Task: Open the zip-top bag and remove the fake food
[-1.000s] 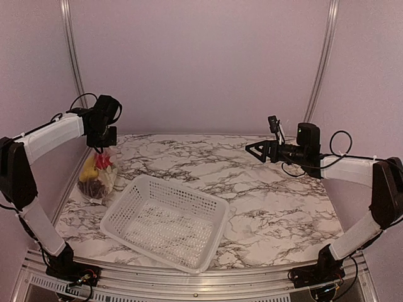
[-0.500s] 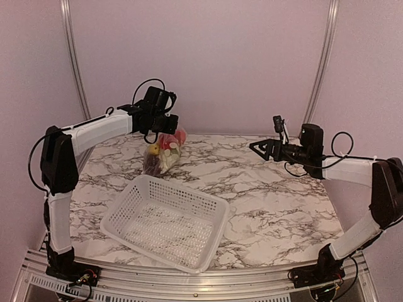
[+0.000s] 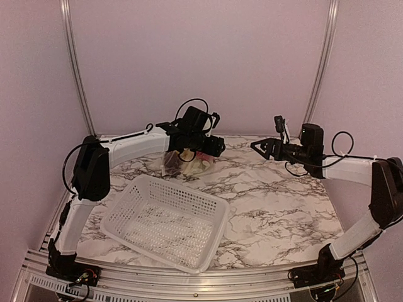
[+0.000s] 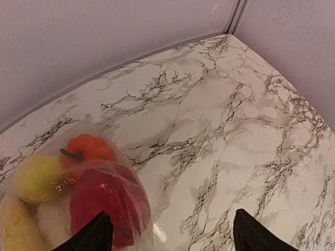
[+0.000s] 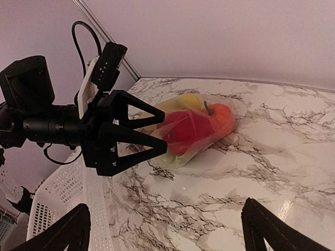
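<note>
The zip-top bag (image 3: 186, 163) lies on the marble table at the back centre, holding the fake food: a red piece (image 4: 107, 201), an orange piece (image 4: 89, 149) and yellow pieces (image 4: 39, 178). My left gripper (image 3: 214, 148) hovers just right of the bag, open, with nothing held between its fingers. In the left wrist view its left fingertip (image 4: 99, 234) sits at the bag's edge. The right wrist view shows the left gripper (image 5: 163, 133) in front of the bag (image 5: 201, 125). My right gripper (image 3: 257, 146) is open, pointing left toward them, well apart.
A white perforated basket (image 3: 182, 189) stands at the front left of the table, its rim also showing in the right wrist view (image 5: 57, 198). Purple walls and metal posts close in the back and sides.
The left arm swung the bag from the far left to the back centre. Its gripper, shut on the bag before, is now open and the bag rests on the table. The right arm barely moved.
</note>
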`<act>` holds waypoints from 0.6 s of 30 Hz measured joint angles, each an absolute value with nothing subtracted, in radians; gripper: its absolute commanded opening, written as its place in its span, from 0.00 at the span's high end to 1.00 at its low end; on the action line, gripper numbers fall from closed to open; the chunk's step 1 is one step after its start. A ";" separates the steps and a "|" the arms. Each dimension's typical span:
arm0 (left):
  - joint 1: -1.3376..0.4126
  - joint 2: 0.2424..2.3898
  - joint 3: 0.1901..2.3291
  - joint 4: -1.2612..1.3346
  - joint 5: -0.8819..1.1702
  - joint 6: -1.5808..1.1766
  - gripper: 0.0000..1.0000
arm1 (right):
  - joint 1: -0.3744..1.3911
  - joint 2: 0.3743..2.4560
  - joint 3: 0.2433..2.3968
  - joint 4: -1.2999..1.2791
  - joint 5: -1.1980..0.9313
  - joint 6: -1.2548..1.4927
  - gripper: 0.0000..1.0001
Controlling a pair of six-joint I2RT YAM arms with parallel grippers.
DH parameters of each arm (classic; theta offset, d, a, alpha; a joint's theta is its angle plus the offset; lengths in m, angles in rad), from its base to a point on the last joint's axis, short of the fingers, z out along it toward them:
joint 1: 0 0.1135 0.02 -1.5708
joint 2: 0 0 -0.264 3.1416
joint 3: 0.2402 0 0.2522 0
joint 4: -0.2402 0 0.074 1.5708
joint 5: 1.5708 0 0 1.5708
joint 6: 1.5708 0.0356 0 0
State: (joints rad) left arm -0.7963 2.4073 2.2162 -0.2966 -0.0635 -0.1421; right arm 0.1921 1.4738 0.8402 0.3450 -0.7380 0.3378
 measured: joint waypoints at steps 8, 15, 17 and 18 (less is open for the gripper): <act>-0.568 2.045 1.751 -0.147 0.105 -0.336 0.23 | 0.282 1.588 0.996 0.327 -0.686 0.336 0.07; -0.354 1.918 1.509 -0.024 0.183 -0.477 0.34 | 0.398 1.744 1.192 0.312 -0.638 0.319 0.10; -0.330 1.942 1.473 -0.023 0.216 -0.505 0.35 | 0.426 1.793 1.255 0.299 -0.623 0.310 0.10; -0.323 1.961 1.464 -0.023 0.233 -0.516 0.35 | 0.439 1.820 1.290 0.291 -0.617 0.304 0.10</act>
